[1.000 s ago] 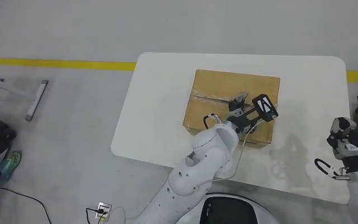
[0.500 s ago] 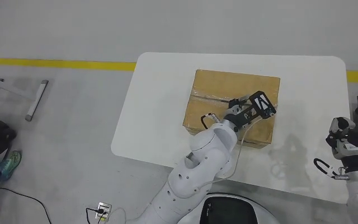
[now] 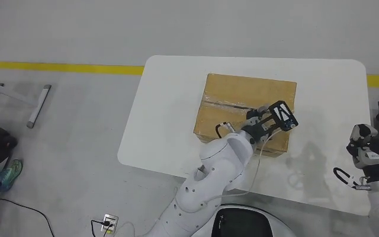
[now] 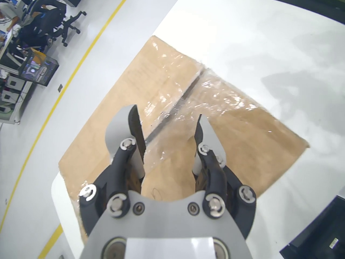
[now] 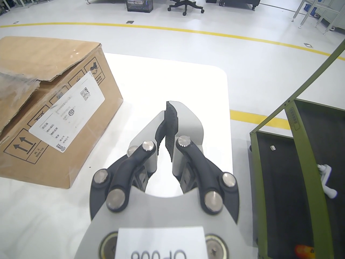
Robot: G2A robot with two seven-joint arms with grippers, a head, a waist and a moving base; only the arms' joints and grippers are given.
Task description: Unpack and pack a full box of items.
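**Box Sealed Under Open Left Gripper**

On the white table (image 3: 172,106): cardboard box (image 3: 237,89), flaps shut, clear tape (image 4: 215,98) over the centre seam. Above that seam, left gripper (image 4: 167,114), fingers spread, holding nothing, possibly just clear of the tape. Nudged toward the box's right end since half a second ago. At the table's right edge, well apart from the box, right gripper (image 5: 169,109), fingers pressed together, unmoved.

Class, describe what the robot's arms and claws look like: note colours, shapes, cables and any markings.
The left arm has rounded white shells, with a thin pale cable looping beside it. The left claw and right claw match: grey base plate, black links with silver bolts, curved silver fingers lined with black ribbed pads. A printed white label marks the right wrist.
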